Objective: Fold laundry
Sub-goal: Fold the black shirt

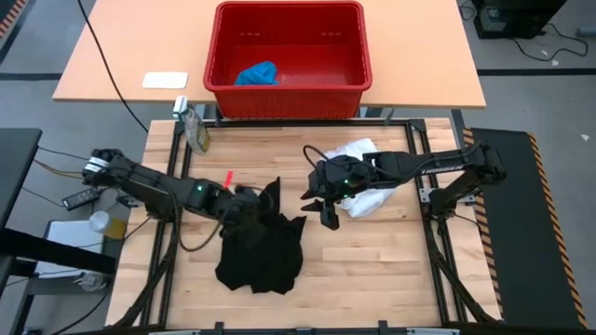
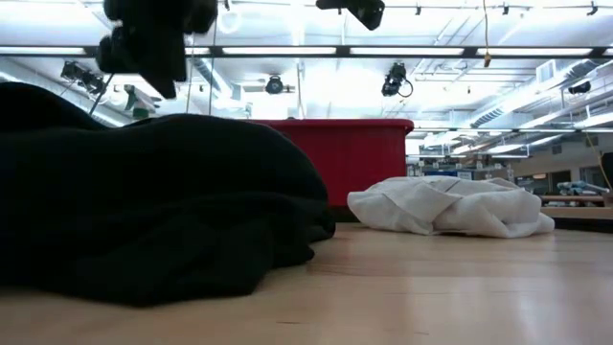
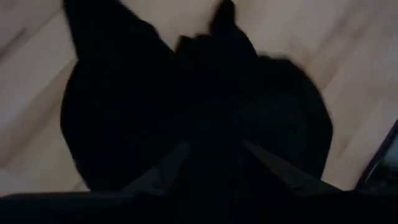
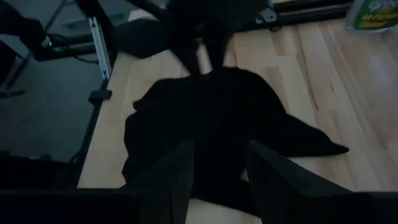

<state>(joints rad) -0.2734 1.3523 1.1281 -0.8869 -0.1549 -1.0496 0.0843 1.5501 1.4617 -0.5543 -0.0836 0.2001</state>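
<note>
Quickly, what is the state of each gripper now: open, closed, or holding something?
Left gripper: over the black garment; grip cannot be told.
Right gripper: open, holding nothing, in the air beside the white garment.

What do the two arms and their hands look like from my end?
Both arms are dark, slim and jointed. The left arm has a pale fitting at its outer end and a small green light along it. The right arm carries pale lettering and a green light near its wrist. The right hand has two flat dark fingers.
</note>
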